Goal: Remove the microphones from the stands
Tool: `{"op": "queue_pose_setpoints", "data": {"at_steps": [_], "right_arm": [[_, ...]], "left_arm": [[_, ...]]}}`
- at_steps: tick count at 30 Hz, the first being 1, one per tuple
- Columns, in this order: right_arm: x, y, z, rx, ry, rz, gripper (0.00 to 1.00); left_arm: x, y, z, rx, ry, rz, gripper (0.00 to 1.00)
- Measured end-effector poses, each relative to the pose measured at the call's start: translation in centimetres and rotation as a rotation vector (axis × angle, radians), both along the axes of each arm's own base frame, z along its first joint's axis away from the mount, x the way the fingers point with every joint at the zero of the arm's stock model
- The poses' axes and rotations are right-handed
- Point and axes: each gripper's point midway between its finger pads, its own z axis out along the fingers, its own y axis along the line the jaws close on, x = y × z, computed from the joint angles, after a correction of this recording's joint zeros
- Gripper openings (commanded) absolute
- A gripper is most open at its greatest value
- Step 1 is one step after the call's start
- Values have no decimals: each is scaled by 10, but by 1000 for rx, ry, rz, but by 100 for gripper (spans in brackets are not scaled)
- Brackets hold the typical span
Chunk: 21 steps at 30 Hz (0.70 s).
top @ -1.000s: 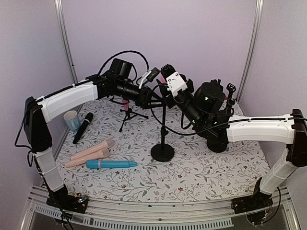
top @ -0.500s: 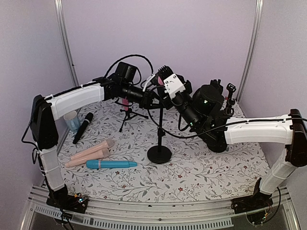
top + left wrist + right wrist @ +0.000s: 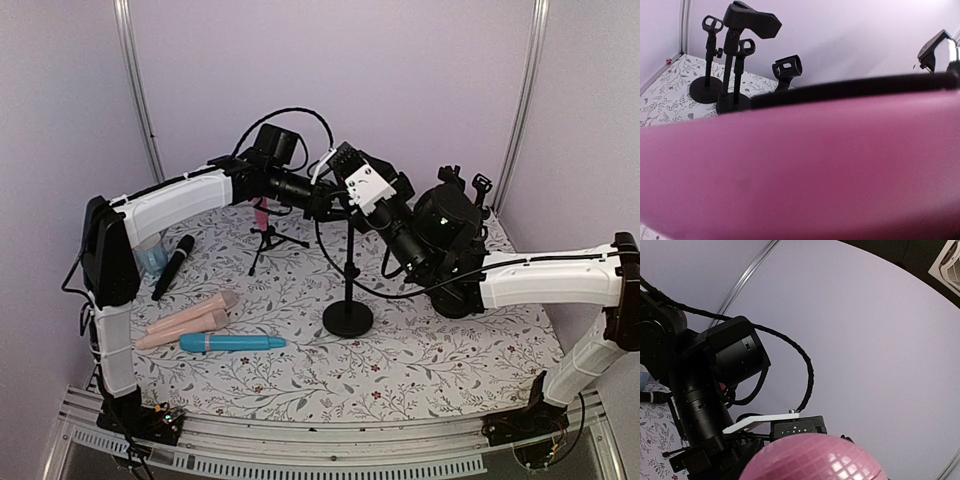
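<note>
Pink fills about the lower half of your left wrist view: the microphone [image 3: 800, 175] lies crosswise, pressed up close to the camera, with a dark band along its upper edge. In your right wrist view its pink mesh head [image 3: 812, 460] bulges up from the bottom edge.

From above, both arms meet at the top of the stand [image 3: 349, 270], whose round base sits near the middle of the floral counter [image 3: 430, 360]. The left pincer [image 3: 327, 204] comes in from the left and the right pincer [image 3: 339, 160] sits just above it. The microphone is up there between them, high over the counter and almost wholly hidden by them. You cannot tell whether it is seated in the stand's clip.

The fingers of both pincers are hidden, so you cannot tell how far either is open or whether the left one is gripping the microphone, but the right one seems to be gripping it.

On the left of the counter lie a black microphone [image 3: 172, 266], two peach microphones [image 3: 190, 320] and a blue microphone [image 3: 232, 343], near a cup [image 3: 150, 251]. A small tripod [image 3: 268, 240] stands behind the left arm. Empty stands [image 3: 735, 60] show at the back.
</note>
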Motion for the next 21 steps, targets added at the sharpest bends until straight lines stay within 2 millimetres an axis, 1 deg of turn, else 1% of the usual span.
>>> {"op": "queue_pose_setpoints", "data": {"at_steps": [3, 6, 9, 12, 16, 21], "right_arm": [[-5, -5, 2, -43, -14, -33, 5], [-10, -11, 7, -70, -27, -59, 5], [-19, -19, 13, -81, -39, -78, 5], [-29, -25, 15, -97, -50, -95, 4], [-40, -29, 15, -122, -59, -116, 4], [-49, -30, 13, -144, -69, -128, 4]], "left_arm": [[-1, -9, 2, -16, -12, -31, 0], [-2, -18, 8, -34, -42, -53, 0], [-3, -25, 17, -53, -92, -72, 0], [-6, -31, 22, -61, -136, -86, 0], [-8, -35, 19, -58, -161, -99, 0], [-3, -39, 11, -49, -168, -96, 0]]}}
